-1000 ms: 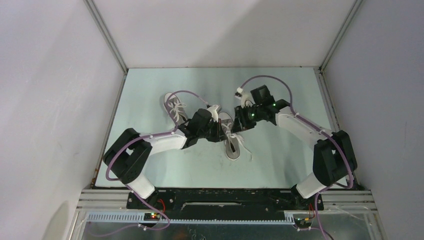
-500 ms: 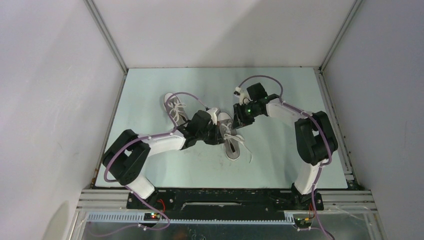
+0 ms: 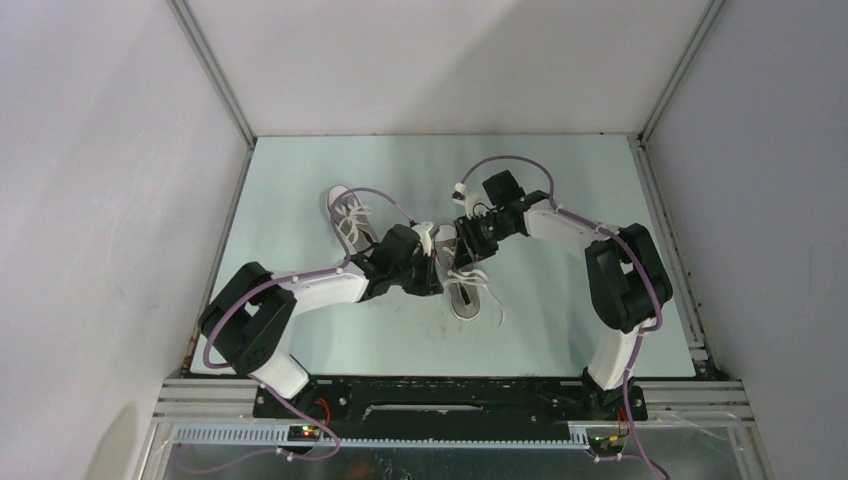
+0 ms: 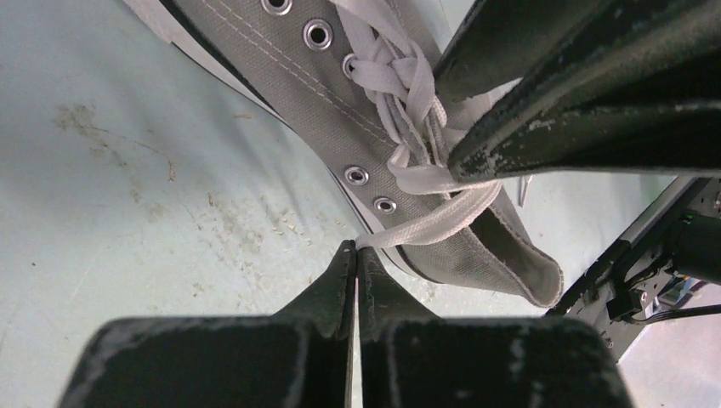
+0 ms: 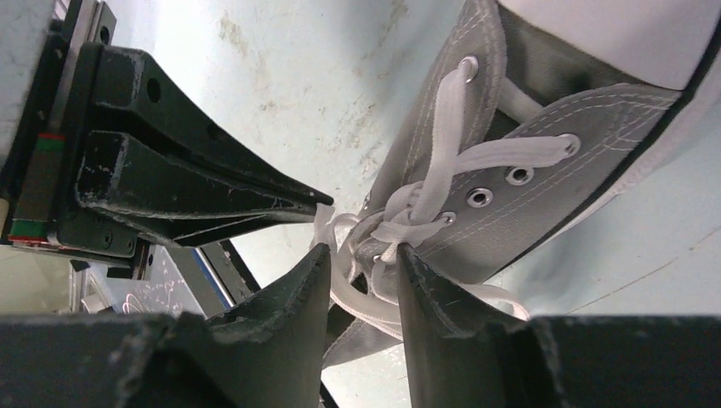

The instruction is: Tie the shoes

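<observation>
Top external: right gripper [image 3: 462, 243] has moved left, over the nearer shoe [image 3: 468, 298].

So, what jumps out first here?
A grey shoe in the middle of the table, worked on from both sides. The left fingers are shut on its white lace, and the right fingers stand open around the knot. A second shoe lies farther back on the left.

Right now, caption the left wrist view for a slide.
Shut left gripper pinches a white lace of the grey sneaker.
</observation>
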You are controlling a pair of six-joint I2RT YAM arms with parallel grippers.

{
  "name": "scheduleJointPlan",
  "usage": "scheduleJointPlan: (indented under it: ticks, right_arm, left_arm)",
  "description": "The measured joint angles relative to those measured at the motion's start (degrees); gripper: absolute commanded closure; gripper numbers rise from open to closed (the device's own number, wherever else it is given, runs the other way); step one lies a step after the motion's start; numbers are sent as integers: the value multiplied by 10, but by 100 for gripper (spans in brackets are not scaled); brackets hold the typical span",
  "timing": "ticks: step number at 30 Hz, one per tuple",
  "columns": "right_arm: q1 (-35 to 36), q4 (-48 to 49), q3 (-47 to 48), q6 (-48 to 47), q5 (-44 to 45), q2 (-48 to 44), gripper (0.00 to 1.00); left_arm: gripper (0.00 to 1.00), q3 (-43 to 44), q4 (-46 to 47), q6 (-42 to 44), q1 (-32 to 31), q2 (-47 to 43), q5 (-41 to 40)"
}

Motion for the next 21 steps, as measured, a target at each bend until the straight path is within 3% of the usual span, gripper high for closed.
scheduleJointPlan:
  ticks: [12,18,21]
  right_arm:
    - [17,-27,-6,-22,17,-30,50]
    - [27,-28,-7,-25,55,-77,63]
    - [35,-30,-7,-26,72,-86,62]
  left_arm:
    - [100,0,-23,6,0,0,0]
    - [100,0,-36,12,0,0,-1]
    - [100,0,-41,15,0,0,-1]
